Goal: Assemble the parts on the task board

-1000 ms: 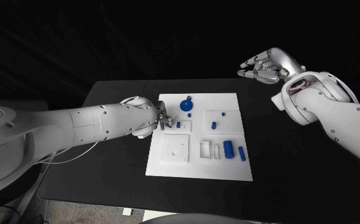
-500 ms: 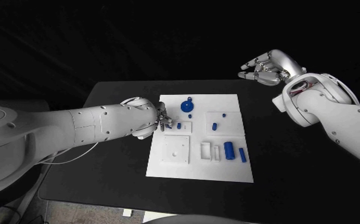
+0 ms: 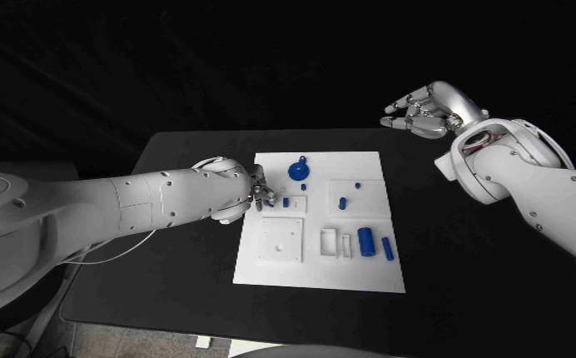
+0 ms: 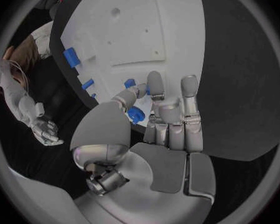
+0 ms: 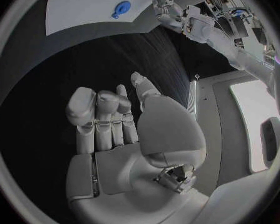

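The white task board lies in the middle of the black table. My left hand hovers at the board's left edge and pinches a small blue part between thumb and fingers. Another small blue peg stands in a square recess just right of those fingers. The right wrist view shows my left hand from across the table. On the board lie a blue disc with a tab, a thick blue cylinder and a slim blue pin. My right hand hangs high past the table's back right, fingers loosely bent, holding nothing.
A small blue piece and two blue dots sit in the board's middle. A square white recess and narrow slots mark the board's near half. Bare black table runs around the board.
My left hand's fingers have stayed at the board's left edge. The right hand has not moved, still raised.
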You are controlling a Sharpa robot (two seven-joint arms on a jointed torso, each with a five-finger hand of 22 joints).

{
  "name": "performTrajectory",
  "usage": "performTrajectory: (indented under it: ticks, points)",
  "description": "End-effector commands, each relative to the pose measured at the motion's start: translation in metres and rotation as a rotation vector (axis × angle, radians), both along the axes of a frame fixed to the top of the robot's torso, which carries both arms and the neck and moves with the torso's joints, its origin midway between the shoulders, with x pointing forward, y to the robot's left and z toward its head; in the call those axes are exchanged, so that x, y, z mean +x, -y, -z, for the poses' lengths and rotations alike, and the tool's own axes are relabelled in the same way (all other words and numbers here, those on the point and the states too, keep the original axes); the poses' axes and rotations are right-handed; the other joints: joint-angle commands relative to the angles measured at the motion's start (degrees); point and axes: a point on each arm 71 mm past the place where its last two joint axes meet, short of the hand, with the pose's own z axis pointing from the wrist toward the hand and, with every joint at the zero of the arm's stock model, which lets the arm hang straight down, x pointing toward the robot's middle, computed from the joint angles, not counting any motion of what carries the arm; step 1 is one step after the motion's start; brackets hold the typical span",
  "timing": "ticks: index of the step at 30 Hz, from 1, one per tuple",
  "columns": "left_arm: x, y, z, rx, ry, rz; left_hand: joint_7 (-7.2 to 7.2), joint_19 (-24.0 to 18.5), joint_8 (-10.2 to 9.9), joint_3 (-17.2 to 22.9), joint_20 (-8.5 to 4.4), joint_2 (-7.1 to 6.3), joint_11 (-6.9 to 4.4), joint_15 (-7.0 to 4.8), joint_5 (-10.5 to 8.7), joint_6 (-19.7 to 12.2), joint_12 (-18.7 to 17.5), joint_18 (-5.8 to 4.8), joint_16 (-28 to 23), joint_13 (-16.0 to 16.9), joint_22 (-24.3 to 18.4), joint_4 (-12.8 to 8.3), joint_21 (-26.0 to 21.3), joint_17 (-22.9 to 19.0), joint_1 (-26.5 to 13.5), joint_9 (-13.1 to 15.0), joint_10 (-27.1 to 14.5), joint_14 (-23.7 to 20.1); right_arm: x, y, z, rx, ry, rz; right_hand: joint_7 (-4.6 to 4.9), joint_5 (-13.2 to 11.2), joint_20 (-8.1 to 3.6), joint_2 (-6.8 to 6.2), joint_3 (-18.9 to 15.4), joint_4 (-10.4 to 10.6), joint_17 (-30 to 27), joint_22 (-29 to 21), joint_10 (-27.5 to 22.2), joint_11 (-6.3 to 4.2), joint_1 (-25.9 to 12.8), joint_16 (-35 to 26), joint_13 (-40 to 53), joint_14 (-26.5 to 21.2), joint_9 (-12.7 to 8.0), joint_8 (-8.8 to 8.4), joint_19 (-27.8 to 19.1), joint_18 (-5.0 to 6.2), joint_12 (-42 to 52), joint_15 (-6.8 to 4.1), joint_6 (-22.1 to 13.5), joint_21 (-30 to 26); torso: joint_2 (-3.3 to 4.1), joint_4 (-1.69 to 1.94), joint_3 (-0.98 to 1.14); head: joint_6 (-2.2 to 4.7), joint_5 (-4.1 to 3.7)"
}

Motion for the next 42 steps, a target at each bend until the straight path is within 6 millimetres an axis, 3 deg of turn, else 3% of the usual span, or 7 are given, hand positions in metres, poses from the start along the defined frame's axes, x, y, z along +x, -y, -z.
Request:
performTrajectory:
  ticks: [1, 42]
  points:
    - [-0.0031, 0.0026, 0.005, 0.008, -0.026, 0.017, -5.02, -0.08, 0.14, 3.29, 0.15, 0.27, -0.64, -0.26, 0.16, 5.46, -0.25, 0.45, -0.33, -0.08, 0.97, -3.14, 0.29, -0.07, 0.54, -0.08, 2.18, -0.03, -0.0003, -0.0013, 0.0008, -0.006, -0.007, -0.01, -0.12, 0.35, 0.02, -0.01, -0.09, 0.05, 0.03, 7.02, -0.49, 0.0, -0.07, -0.35, 0.02, 0.0, -0.08, 0.21, 1.27, 0.38, -0.09, -0.16, -0.26, -0.17, 0.0, 0.05, 0.04, 0.05, 0.01]
    - [-0.0042, 0.0122, 0.009, 0.009, -0.079, 0.035, -5.55, 0.15, 0.5, 1.97, 0.18, 0.4, -0.67, -0.3, -1.12, 7.09, 1.59, 0.28, 1.33, 0.75, 0.98, -2.85, 0.65, 2.76, 0.05, 0.06, 2.25, 0.34, 0.0002, -0.0024, 0.0034, -0.005, -0.013, -0.01, -0.12, 0.34, 0.02, 0.01, -0.06, -0.07, 0.02, 7.01, -0.49, 0.0, -0.07, -0.38, 0.03, -0.01, -0.08, 0.21, 1.26, 0.38, -0.08, -0.16, -0.25, -0.22, -0.01, -0.08, 0.03, -0.32, 0.14]
